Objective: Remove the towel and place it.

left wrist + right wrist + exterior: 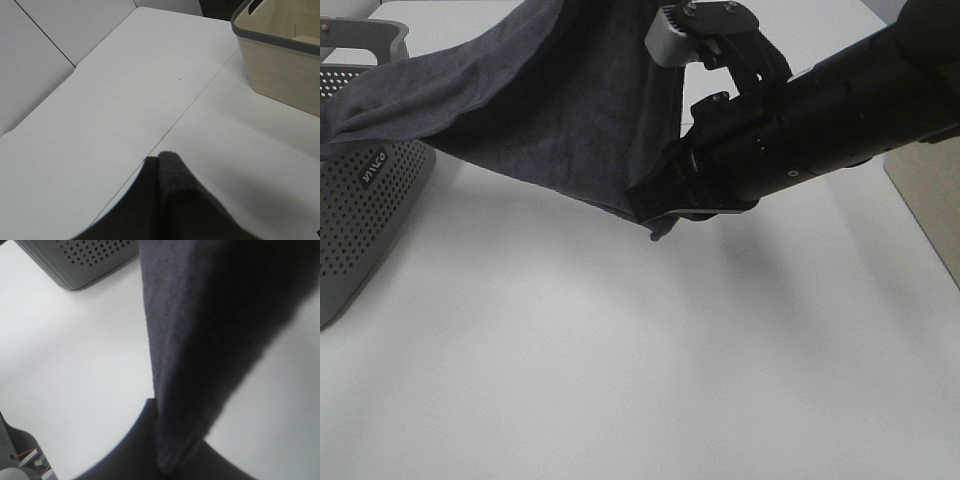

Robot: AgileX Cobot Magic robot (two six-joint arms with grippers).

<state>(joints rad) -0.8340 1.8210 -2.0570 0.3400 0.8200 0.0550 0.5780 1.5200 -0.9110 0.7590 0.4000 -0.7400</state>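
The dark charcoal towel (550,110) hangs spread above the table, one end still draped over the grey perforated basket (365,215) at the left. My right gripper (655,212) is shut on the towel's lower edge, and a small corner pokes out below the jaws. In the right wrist view the towel (210,320) runs up from that gripper (167,445). The left wrist view shows my left gripper (158,161) shut on another corner of the towel (177,182). The left gripper lies outside the exterior high view, where the towel rises past the top edge.
White table (620,380) stretches below and in front of the towel. A beige basket with a grey rim (280,60) stands on the table beyond the left gripper. The grey basket's corner (85,262) is well to the left of the right gripper. The table's right edge (920,230) is close.
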